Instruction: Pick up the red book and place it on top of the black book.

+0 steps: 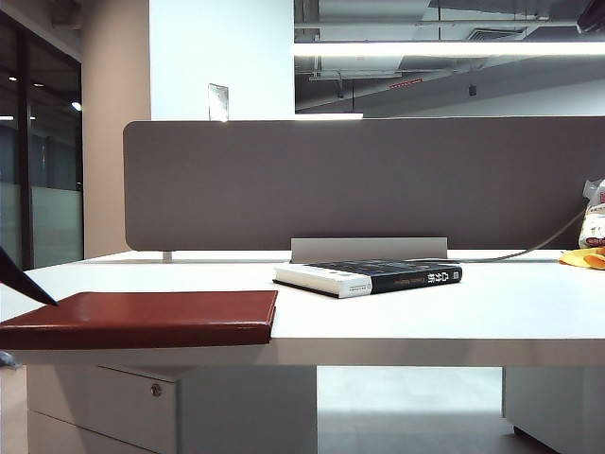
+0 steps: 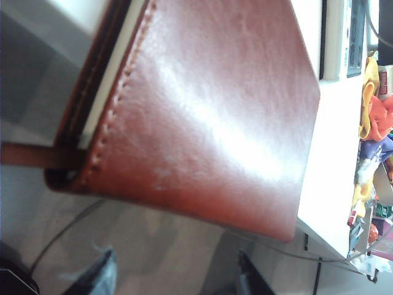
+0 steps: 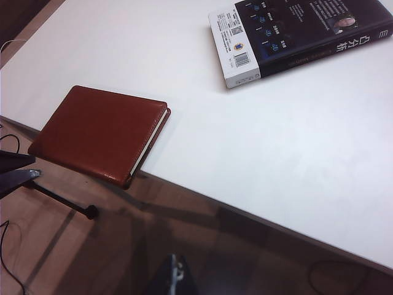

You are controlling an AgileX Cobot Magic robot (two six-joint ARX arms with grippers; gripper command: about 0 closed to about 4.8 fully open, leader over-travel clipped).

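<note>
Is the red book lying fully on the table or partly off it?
Partly off. The closed red book lies flat, one whole side overhanging the table edge above the floor.

The red book has a leather-like cover, smooth and softly glossy, stitched along its edge; the black book looks glossy, perhaps laminated; the desk is smooth matt white.

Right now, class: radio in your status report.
Left gripper open, beside red book overhanging table edge. Right gripper hovering, closed, empty. Black book uncovered. Path clear.
</note>
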